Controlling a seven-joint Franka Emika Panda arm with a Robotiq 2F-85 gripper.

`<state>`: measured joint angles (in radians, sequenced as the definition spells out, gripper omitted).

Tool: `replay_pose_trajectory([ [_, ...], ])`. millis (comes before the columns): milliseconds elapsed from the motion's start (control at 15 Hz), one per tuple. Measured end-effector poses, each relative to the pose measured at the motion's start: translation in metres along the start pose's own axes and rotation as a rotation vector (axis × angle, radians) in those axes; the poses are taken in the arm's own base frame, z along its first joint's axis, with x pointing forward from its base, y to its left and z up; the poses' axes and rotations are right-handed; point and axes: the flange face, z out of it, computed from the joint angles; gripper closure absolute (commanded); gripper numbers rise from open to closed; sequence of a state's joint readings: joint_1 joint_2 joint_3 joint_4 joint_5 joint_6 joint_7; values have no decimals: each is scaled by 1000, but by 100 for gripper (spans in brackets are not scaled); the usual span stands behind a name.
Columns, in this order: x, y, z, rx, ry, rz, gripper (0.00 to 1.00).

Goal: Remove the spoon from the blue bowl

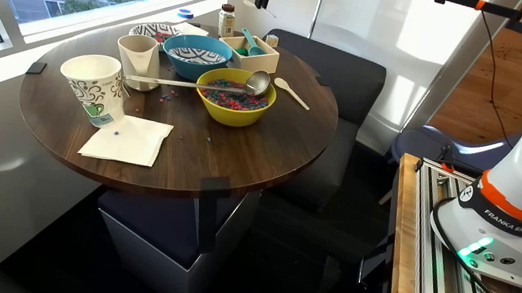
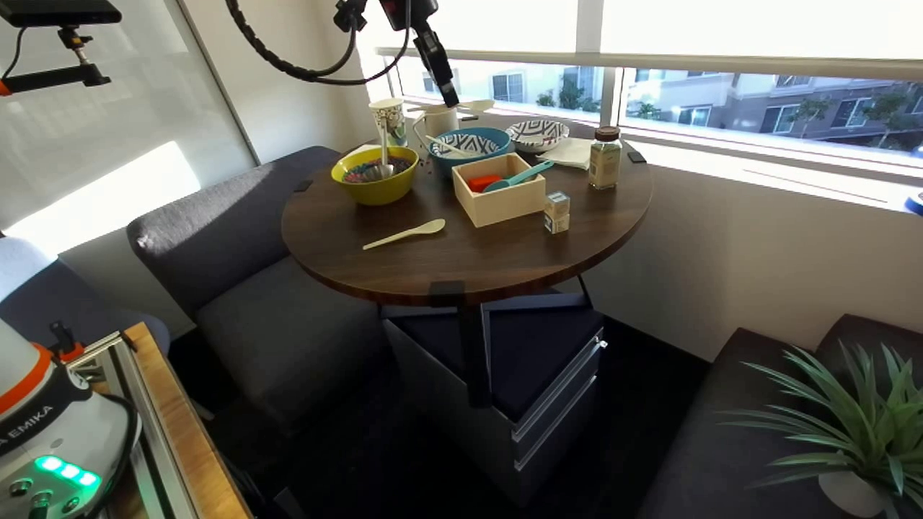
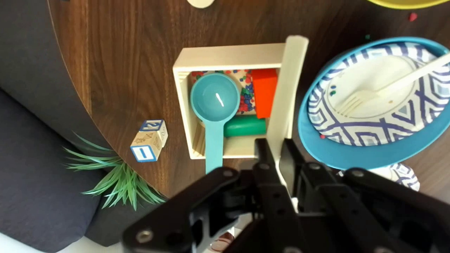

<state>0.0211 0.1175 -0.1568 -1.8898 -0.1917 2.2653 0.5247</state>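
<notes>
The wrist view crops the yellow bowl (image 3: pixel 404 5) at top and the fork (image 3: pixel 393 85) at right; the gripper (image 3: pixel 276 146) hides part of the spoon (image 3: pixel 286 95). In an exterior view the edge crops the plant (image 2: pixel 874 434).

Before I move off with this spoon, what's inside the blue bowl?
The blue bowl holds what looks like a patterned paper plate, with a pale fork and a few beads on it. The plate covers the bowl's bottom, so anything beneath can't be seen.
</notes>
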Motion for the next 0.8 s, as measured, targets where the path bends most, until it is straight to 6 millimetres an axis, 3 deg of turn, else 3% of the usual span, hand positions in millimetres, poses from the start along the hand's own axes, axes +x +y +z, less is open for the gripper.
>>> replay_pose_trajectory([
  [200, -30, 30, 5, 20, -3, -5, 97],
  [467, -84, 64, 13, 33, -32, 3, 97],
  [533, -99, 71, 14, 38, -36, 6, 87],
  [667, -126, 83, 15, 59, -49, 25, 87],
  [800, -139, 89, 11, 69, -48, 31, 87],
])
